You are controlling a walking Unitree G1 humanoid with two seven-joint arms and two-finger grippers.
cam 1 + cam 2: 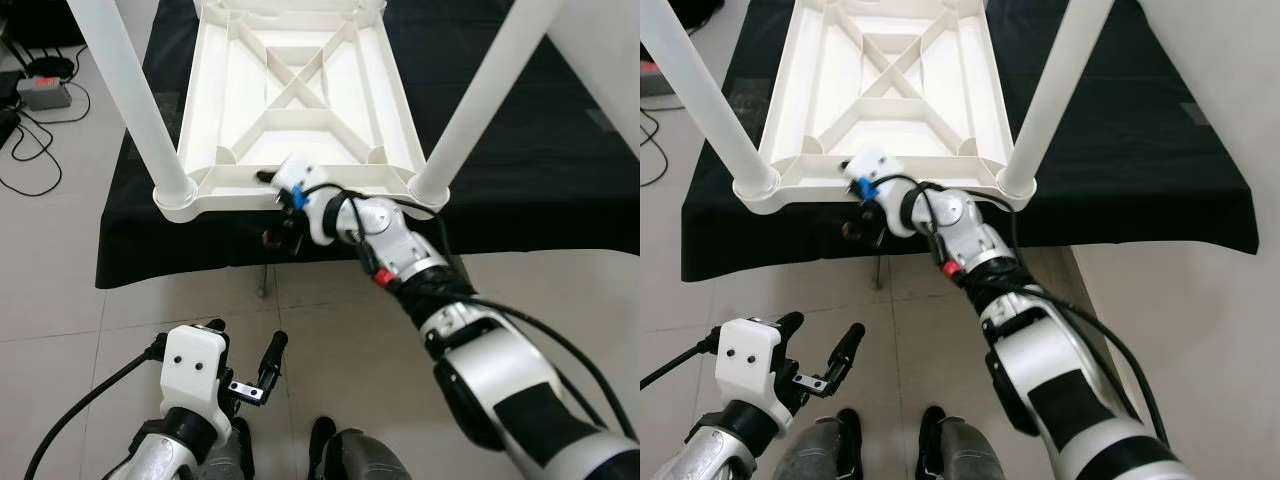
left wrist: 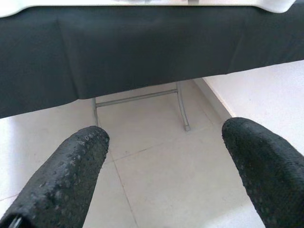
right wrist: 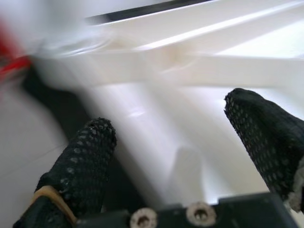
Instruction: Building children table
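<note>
While the white plastic children's tabletop (image 1: pixel 300 100) lies upside down on the black-draped folding table (image 1: pixel 520 180), its ribbed underside facing up, 2 white tubular legs (image 1: pixel 135 100) already stand in the near corner sockets and rise out of frame. Whether the 2 far corners carry legs cannot be told, since they sit at the picture's top edge.

The right gripper (image 1: pixel 268 208) reaches to the tabletop's near rim, roughly midway between the 2 near legs. In the right wrist view its 2 black mesh-covered fingers (image 3: pixel 83 166) are spread apart with the white rim between them, one finger on the outer side near the black cloth and one over the ribbed inside. They straddle the rim; no contact is visible yet.

The left gripper (image 1: pixel 250 360) is held at about table height in front of the table, well apart from it, fingers parted and holding nothing.

The step in hand looks like taking hold of that rim. To do it well, the fingers should go deeper so the pads bear on the flat wall of the rim rather than its lip, then close squarely. Any pull should be slow and level, because the tall legs make the piece top-heavy and the cloth could slide with it.
</note>
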